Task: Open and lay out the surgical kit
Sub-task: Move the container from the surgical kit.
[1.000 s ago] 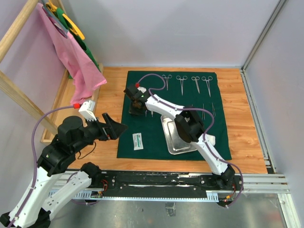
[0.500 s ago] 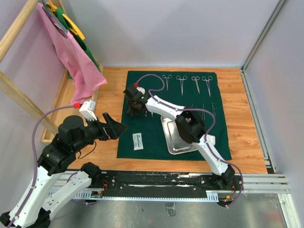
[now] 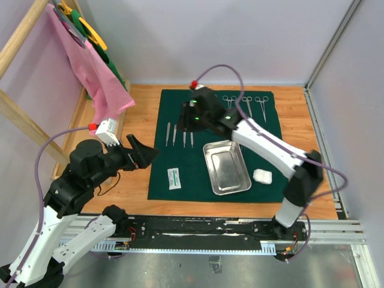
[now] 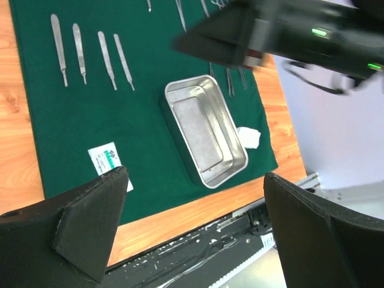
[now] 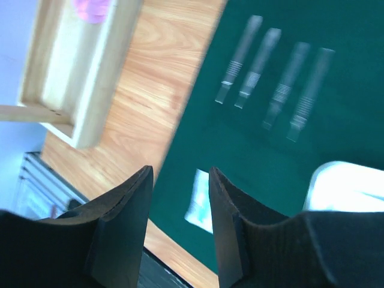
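1. Right gripper [image 5: 180,222]: jaws a narrow gap apart with nothing between them, hanging above the far part of the green cloth [image 3: 192,180].
2. Change: a second ago it was pinched shut, low on the cloth's left side. Now it is lifted clear, and four slim steel instruments [image 3: 179,134] lie in a row there. Looks like a release, so that piece is laid out.
3. Left gripper [image 4: 198,234]: spread wide, empty, off the cloth's left edge, same as before.
4. Steel tray [image 3: 227,168]: empty, sitting on the cloth.
5. Kit: cloth spread flat, clamps [image 3: 247,101] along the far edge, white packet [image 3: 174,178] near-left, gauze [image 3: 262,176] right of the tray. Layout looks nearly finished.
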